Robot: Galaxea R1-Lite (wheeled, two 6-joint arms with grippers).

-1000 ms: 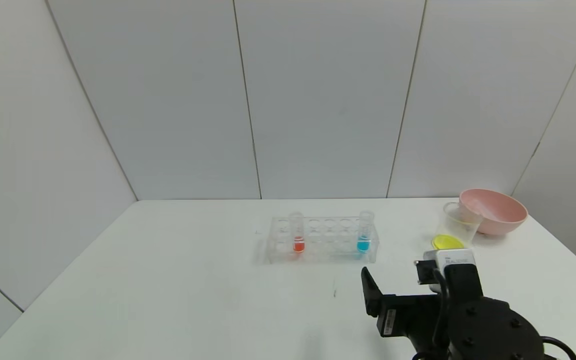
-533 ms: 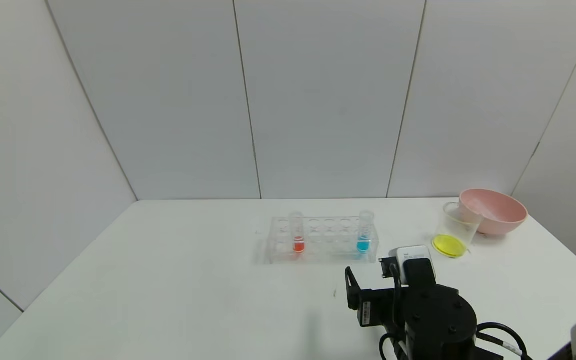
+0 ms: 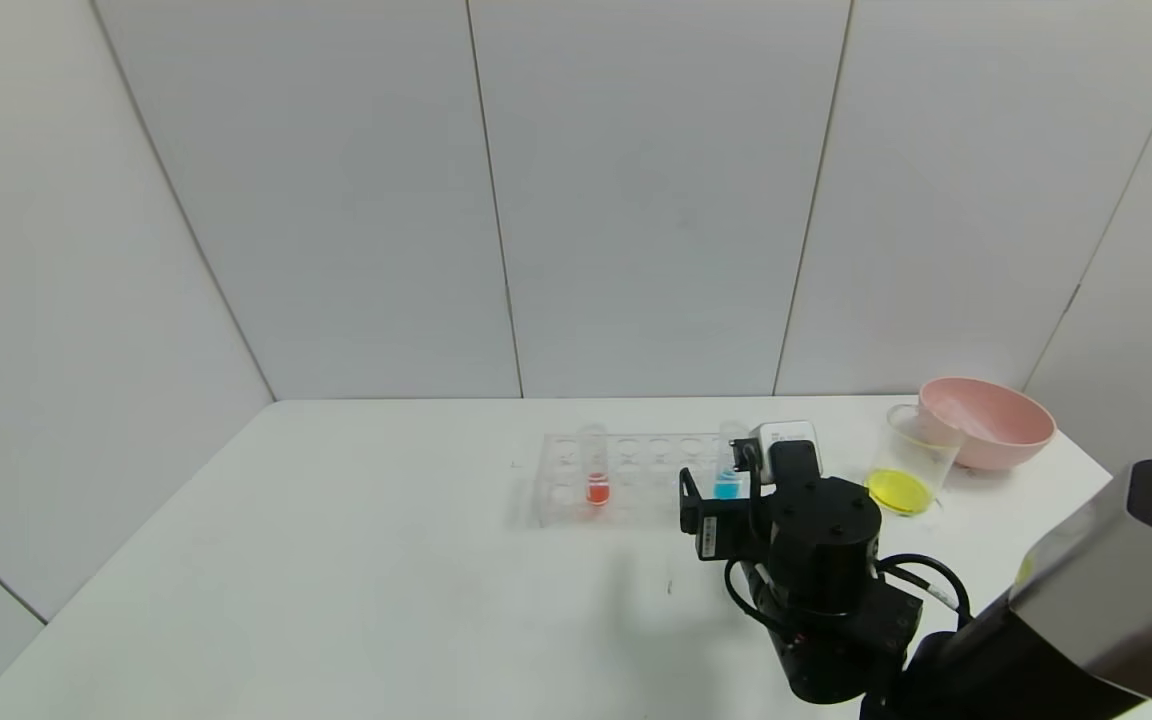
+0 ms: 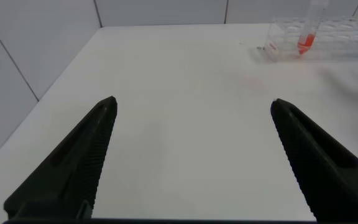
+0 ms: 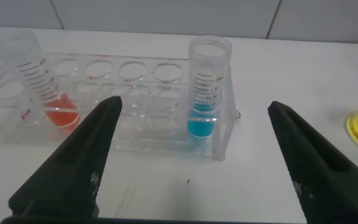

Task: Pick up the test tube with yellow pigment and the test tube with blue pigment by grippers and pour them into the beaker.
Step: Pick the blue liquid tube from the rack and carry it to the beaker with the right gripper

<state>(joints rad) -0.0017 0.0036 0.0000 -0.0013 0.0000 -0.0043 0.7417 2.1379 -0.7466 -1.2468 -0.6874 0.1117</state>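
The right gripper (image 3: 711, 500) hangs low over the table (image 3: 336, 560), just in front of the rack (image 3: 636, 480), level with the rack's right end. Its jaws are wide apart with nothing between them. In the right wrist view the gripper (image 5: 194, 165) faces the blue tube (image 5: 205, 87), which falls in the gap between the two fingers (image 5: 73, 162) but lies beyond their tips, untouched.

The blue tube (image 3: 729, 465) stands upright in the right end of the rack, cyan liquid at its bottom. An orange-red tube (image 3: 594, 465) stands upright near the rack's left end; the holes between them are bare.

The beaker (image 3: 911, 460) stands well to the right of the rack, tilted a little, touching or nearly touching the pink bowl (image 3: 991, 420) behind it. Yellow liquid lies in the beaker's bottom. No yellow tube shows in any view.

The left gripper (image 4: 191, 162) is out of the head view; its own camera shows its jaws wide apart above bare table, with the rack (image 4: 319, 40) far off.
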